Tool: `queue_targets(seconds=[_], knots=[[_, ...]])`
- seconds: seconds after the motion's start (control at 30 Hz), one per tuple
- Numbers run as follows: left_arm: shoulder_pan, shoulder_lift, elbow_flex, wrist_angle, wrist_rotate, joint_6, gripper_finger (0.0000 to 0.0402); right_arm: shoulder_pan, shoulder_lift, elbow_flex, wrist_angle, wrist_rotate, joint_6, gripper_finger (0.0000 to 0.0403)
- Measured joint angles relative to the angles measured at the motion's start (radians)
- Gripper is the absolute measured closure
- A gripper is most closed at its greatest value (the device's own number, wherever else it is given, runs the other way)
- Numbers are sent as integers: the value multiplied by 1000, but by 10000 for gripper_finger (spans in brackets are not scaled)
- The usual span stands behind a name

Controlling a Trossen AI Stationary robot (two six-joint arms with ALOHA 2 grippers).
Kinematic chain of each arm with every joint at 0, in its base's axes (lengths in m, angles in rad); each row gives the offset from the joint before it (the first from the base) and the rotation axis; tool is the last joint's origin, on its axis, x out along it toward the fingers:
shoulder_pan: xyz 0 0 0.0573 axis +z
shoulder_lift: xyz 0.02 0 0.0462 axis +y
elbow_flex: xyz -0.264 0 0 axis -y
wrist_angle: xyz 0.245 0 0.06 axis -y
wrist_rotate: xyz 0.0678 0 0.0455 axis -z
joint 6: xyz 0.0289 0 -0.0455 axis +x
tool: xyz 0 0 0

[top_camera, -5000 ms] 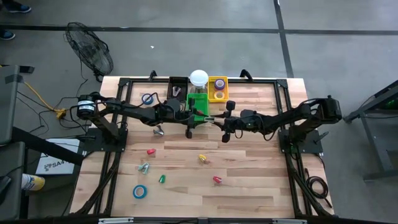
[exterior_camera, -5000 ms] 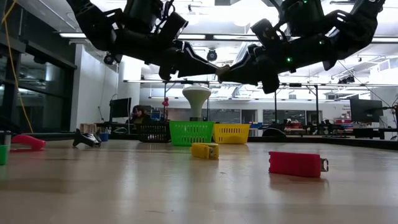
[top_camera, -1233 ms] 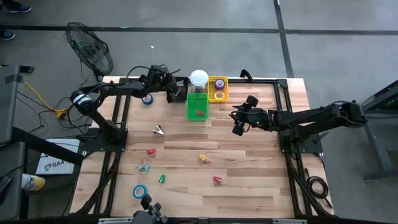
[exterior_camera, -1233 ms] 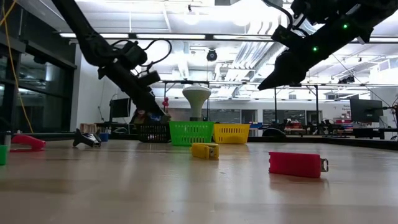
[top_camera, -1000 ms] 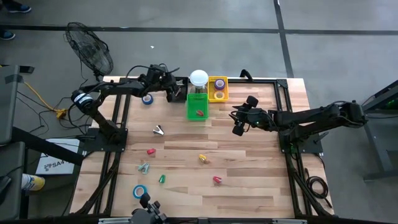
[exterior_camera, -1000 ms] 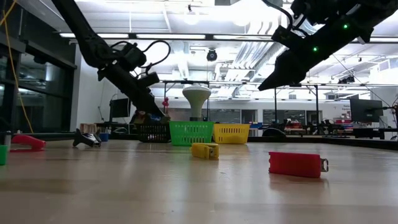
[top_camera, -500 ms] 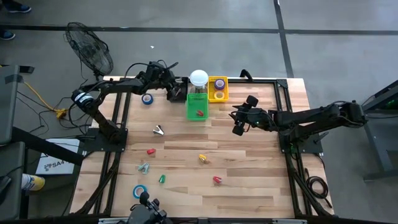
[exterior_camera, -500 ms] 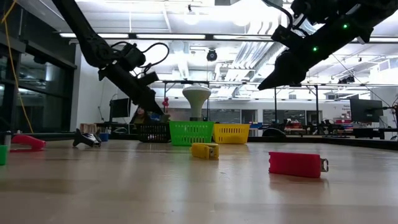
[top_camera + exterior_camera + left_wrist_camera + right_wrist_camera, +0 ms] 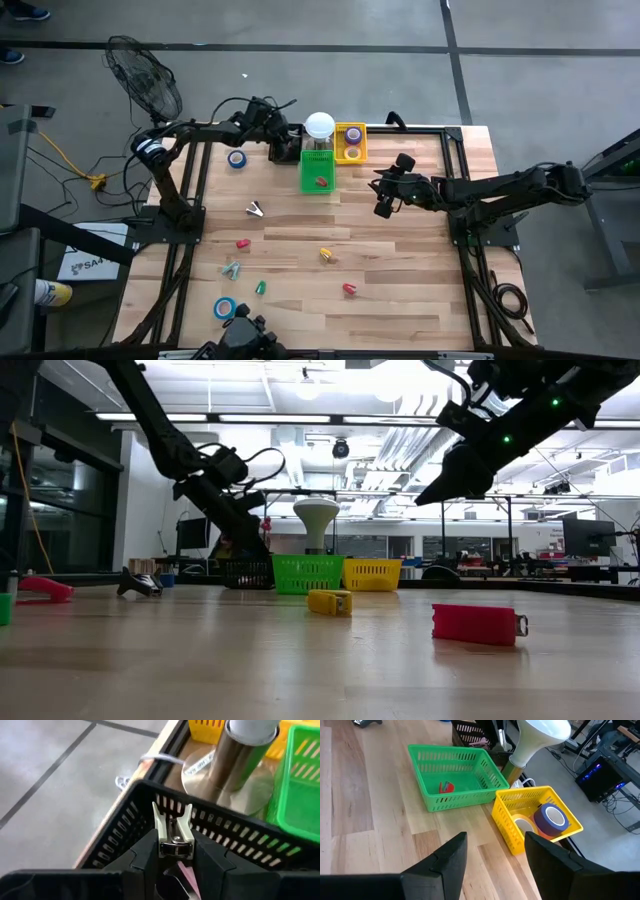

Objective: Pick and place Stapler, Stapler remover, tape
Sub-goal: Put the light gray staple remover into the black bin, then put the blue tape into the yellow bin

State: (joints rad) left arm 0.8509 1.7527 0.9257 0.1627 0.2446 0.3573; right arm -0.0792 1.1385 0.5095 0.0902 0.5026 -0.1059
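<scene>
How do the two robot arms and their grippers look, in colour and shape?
Both arms are dark, slender and jointed. The left gripper has two black angular fingers; a looping black cable runs along its arm. The right gripper has broad, dark, tapering fingers; small green lights glow on its arm.

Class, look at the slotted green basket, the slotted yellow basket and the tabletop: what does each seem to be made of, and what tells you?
Green basket: likely moulded plastic, uniform bright colour, thin slotted walls. Yellow basket: apparently the same plastic, with a matching slotted build. Tabletop: wood planks, with visible grain and board seams, smooth finish.
</scene>
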Motion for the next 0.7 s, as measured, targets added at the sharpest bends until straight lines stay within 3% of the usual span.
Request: queue_targets(seconds=[0.3, 0.7], knots=[[0, 0, 0, -9, 13, -4, 292, 0, 0, 0, -2, 3, -7, 213], [0, -17, 0, -39, 35, 5, 147, 0, 0, 0, -4, -39, -3, 213]])
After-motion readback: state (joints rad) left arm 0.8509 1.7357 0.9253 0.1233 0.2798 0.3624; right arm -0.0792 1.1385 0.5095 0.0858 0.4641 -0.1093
